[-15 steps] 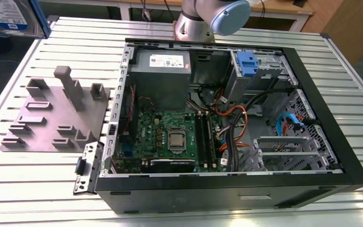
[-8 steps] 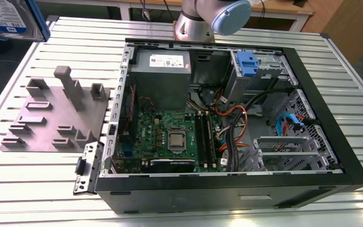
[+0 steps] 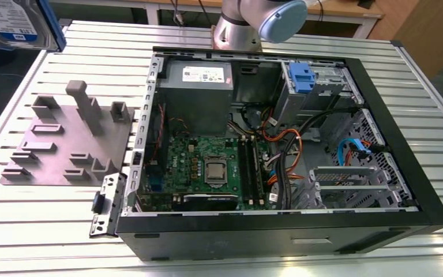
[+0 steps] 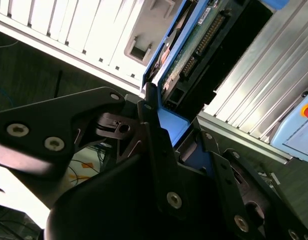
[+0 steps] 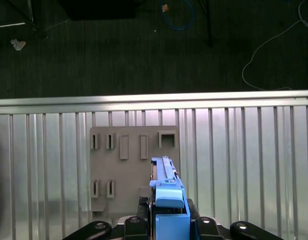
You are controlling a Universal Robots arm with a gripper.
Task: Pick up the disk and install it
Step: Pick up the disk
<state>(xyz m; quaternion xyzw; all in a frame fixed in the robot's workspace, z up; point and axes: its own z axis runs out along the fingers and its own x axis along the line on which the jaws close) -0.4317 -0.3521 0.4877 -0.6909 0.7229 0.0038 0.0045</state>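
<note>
Above the fixture plate (image 5: 124, 172), in the first wrist view, the disk (image 5: 166, 192) hangs edge-on with its blue carrier on top. The pincer (image 5: 170, 224) is clamped on it, one black finger on each side of the carrier.
- Second wrist view: the pincer (image 4: 184, 145) is pinching the blue frame. One finger (image 4: 156, 145) lies flat against the carrier's side. The disk (image 4: 199, 42) shows its green circuit board and connector edge.
- Exterior view: the disk (image 3: 14, 23) is in the far corner at the exterior view's left, up off the counter (image 3: 44, 231), label facing the camera. It is well apart from the computer case (image 3: 283, 228).
- The fixture plate (image 3: 64, 141) lies flat on the counter just beside the case, on the exterior view's left, posts upright.
- The case lies on its side with the panel off. Motherboard (image 3: 206, 167), power supply (image 3: 198, 86) and orange cables (image 3: 283, 138) are exposed. A blue bracket (image 3: 302, 78) sits in the drive bay at the far side.
- The arm (image 3: 260, 20) rises behind the case.
- The slatted counter (image 5: 244, 165) ends at a rail, with dark floor (image 5: 143, 50) and loose cables beyond.
</note>
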